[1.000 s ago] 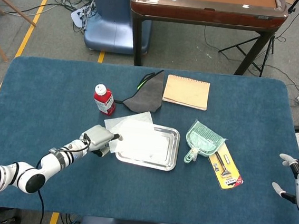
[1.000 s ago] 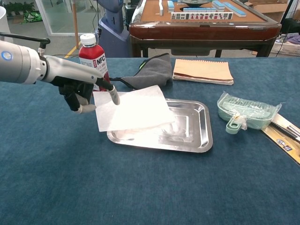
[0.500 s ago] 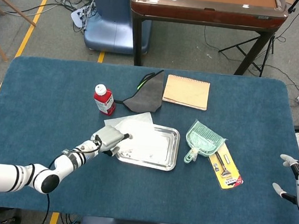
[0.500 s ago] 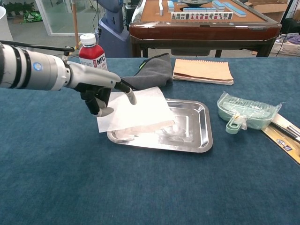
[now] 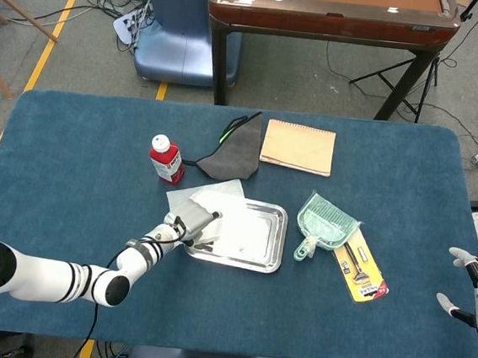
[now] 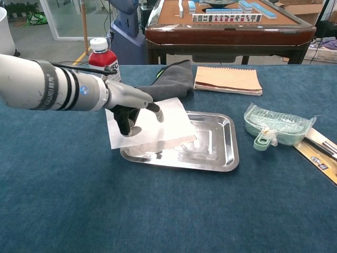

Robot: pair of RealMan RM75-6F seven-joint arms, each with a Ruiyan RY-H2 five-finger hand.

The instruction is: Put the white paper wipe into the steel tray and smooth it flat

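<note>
The white paper wipe [image 6: 167, 122] lies over the left part of the steel tray [image 6: 229, 153], and its left edge hangs out past the rim. My left hand [image 6: 132, 115] rests on top of the wipe's left half. One finger points toward the tray's middle and the others are curled in; nothing is gripped. In the head view the left hand [image 5: 188, 227] sits at the near-left corner of the tray [image 5: 277, 244], on the wipe [image 5: 207, 196]. My right hand [image 5: 476, 285] hovers open at the table's far right edge, holding nothing.
A red bottle [image 5: 166, 158] stands left of the tray, with a grey cloth [image 5: 232, 152] and a tan notebook [image 5: 298, 147] behind it. A green dustpan [image 5: 323, 224] and a packaged tool [image 5: 361, 270] lie to the tray's right.
My left hand has slid rightward from the wipe's left edge onto the wipe and over the tray's left rim. The wipe has stayed roughly in place. The right hand has not moved.
</note>
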